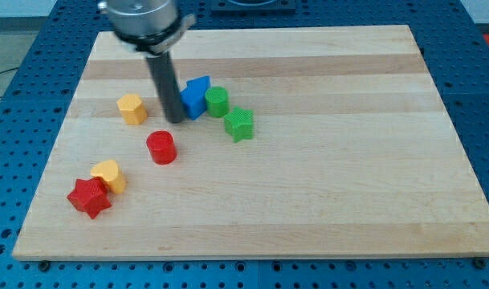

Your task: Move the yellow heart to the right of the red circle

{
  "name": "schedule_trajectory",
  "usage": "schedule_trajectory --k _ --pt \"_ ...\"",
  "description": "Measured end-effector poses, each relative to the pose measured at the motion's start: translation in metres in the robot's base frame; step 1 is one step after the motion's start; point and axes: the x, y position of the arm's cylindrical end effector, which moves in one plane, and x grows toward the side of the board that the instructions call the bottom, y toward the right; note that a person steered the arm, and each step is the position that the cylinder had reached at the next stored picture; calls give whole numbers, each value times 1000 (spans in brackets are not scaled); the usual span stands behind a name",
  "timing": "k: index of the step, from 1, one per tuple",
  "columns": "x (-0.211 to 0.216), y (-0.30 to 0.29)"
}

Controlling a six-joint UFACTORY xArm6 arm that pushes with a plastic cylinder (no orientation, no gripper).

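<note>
The yellow heart [110, 175] lies at the view's lower left, touching the red star [89, 197]. The red circle [160, 148] stands up and to the right of the heart, apart from it. My tip [176, 120] rests on the board just above and right of the red circle, against the left side of a blue block [195, 97]. The rod rises from the tip to the arm's head at the view's top.
A yellow hexagon-like block [132, 108] lies left of my tip. A green circle [217, 101] touches the blue block's right side, and a green star [239, 124] lies just below it. The wooden board [324, 177] sits on a blue perforated table.
</note>
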Motion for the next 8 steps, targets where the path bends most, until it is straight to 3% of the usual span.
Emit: schedule_trajectory --k 2,4,6,7,8 --pt "-20 12" --pt "39 45" --pt "91 -19" --pt "58 -55" --pt "28 -56"
